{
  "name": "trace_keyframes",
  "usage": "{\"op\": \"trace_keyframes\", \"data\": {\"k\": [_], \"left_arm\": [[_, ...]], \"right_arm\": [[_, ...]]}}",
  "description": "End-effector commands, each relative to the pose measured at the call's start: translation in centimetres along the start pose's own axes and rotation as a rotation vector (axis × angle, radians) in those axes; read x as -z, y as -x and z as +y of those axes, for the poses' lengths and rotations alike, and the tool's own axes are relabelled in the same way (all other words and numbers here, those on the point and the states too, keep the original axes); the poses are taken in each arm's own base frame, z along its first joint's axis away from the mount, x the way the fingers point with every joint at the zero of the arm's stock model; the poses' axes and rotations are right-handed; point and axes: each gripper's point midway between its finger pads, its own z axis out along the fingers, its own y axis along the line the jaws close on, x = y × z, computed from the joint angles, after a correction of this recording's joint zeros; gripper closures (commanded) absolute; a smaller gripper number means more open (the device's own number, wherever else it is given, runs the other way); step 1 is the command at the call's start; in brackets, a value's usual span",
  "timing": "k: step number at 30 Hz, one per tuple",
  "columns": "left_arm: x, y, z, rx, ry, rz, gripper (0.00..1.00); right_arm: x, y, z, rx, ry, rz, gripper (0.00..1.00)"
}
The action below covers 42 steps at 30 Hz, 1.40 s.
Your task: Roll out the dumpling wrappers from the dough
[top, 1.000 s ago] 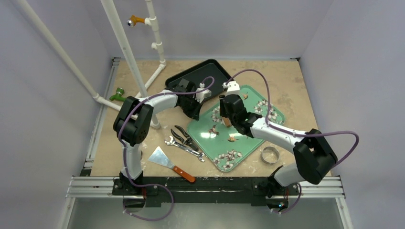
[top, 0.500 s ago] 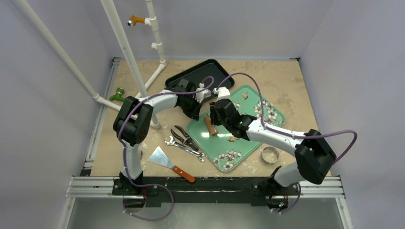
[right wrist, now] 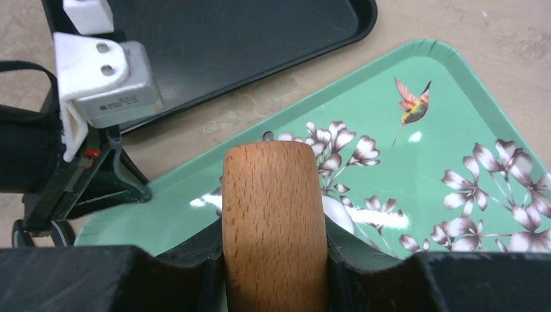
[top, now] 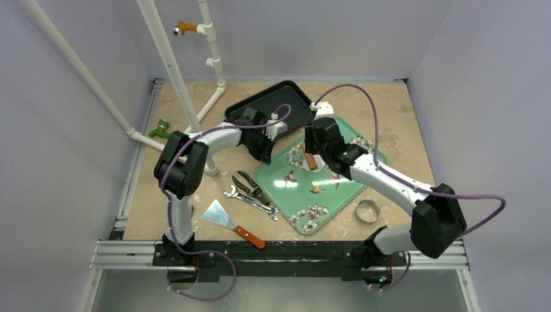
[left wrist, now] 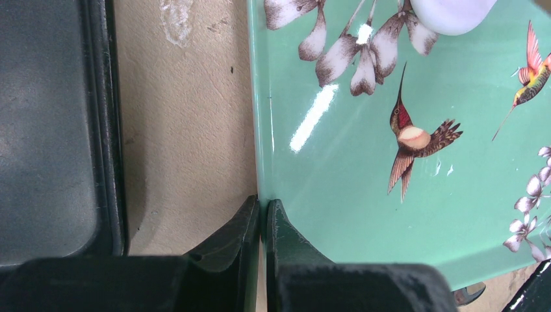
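The one dumpling wrapper [left wrist: 449, 9] in view, a pale white piece of dough, lies on the green tray [left wrist: 338, 195] in its far left part, among the printed blossoms. A wooden rolling pin [right wrist: 273, 214] stands over it, largely hiding it in the right wrist view. The right tool [right wrist: 271, 266] grips that pin, one finger on each side of the wood. The left tool [left wrist: 263, 224] is closed, its two fingers pinched together on the tray's left rim.

The tray sits askew on a beige, mottled counter [top: 396, 117]. Just past its far left edge lies a black tray [top: 269, 103]. Off its near left edge lie pliers [top: 250, 185], a wrench [top: 250, 201] and a scraper [top: 230, 223] with a red-brown handle. A shiny metal ring [top: 367, 210] rests on the counter near the tray's near right side. White pipes [top: 166, 58] rise well left of the tray, and plain pale lavender walls enclose the counter.
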Motion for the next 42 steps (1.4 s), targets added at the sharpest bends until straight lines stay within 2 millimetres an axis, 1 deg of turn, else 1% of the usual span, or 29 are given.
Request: {"op": "trace_keyframes", "data": {"k": [1,4,9,11,14,16,18,22,24,25,27,31,33,35,37,39,40,42], "left_arm": [[0.0,-0.5,-0.3,-0.020,-0.011,0.007,1.00],[0.0,-0.5,-0.3,-0.021,-0.013,0.007,1.00],[0.0,-0.5,-0.3,-0.021,-0.013,0.007,1.00],[0.0,-0.5,-0.3,-0.020,-0.014,0.008,1.00],[0.0,-0.5,-0.3,-0.020,-0.013,0.007,1.00],[0.0,-0.5,-0.3,-0.020,-0.013,0.006,1.00],[0.0,-0.5,-0.3,-0.021,-0.013,0.006,1.00],[0.0,-0.5,-0.2,-0.019,-0.010,0.008,1.00],[0.0,-0.5,-0.3,-0.022,-0.012,0.006,1.00],[0.0,-0.5,-0.3,-0.021,-0.012,0.007,1.00],[0.0,-0.5,-0.3,-0.022,-0.012,0.008,1.00],[0.0,-0.5,-0.3,-0.019,-0.014,0.007,1.00],[0.0,-0.5,-0.2,-0.017,-0.017,0.005,1.00],[0.0,-0.5,-0.2,-0.015,-0.018,0.005,1.00],[0.0,-0.5,-0.2,-0.016,-0.019,0.004,1.00],[0.0,-0.5,-0.2,-0.016,-0.019,0.004,1.00],[0.0,-0.5,-0.2,-0.015,-0.020,0.005,1.00],[0.0,-0.4,-0.2,-0.015,-0.019,0.004,1.00]], "right_arm": [[-0.8,-1.1,0.2,0.012,0.002,0.007,1.00],[-1.0,-2.6,0.5,-0.009,0.021,0.036,1.00],[-1.1,-5.2,0.4,-0.044,0.034,0.074,1.00],[-1.3,-6.0,1.1,-0.065,0.073,0.084,1.00],[-1.8,-7.4,1.3,-0.088,0.070,0.114,1.00],[-1.7,-8.1,1.9,-0.090,0.088,0.134,1.00],[-1.7,-7.9,3.0,-0.096,0.113,0.120,1.00],[-1.1,-7.7,4.9,-0.082,0.140,0.114,1.00],[-1.0,-7.6,5.4,-0.071,0.135,0.108,1.00],[-0.9,-7.9,5.3,-0.062,0.127,0.123,1.00],[-0.8,-8.0,5.6,-0.064,0.138,0.127,1.00],[-0.5,-7.7,6.4,-0.070,0.167,0.126,1.00],[-0.3,-7.4,6.5,-0.075,0.173,0.126,1.00],[0.2,-6.2,7.1,-0.081,0.208,0.112,1.00],[0.9,-3.8,7.1,-0.078,0.222,0.059,1.00],[1.7,-0.8,6.4,-0.082,0.223,-0.003,1.00],[1.9,0.5,5.8,-0.086,0.222,-0.032,1.00],[1.8,2.3,3.9,-0.103,0.210,-0.072,1.00]]}}
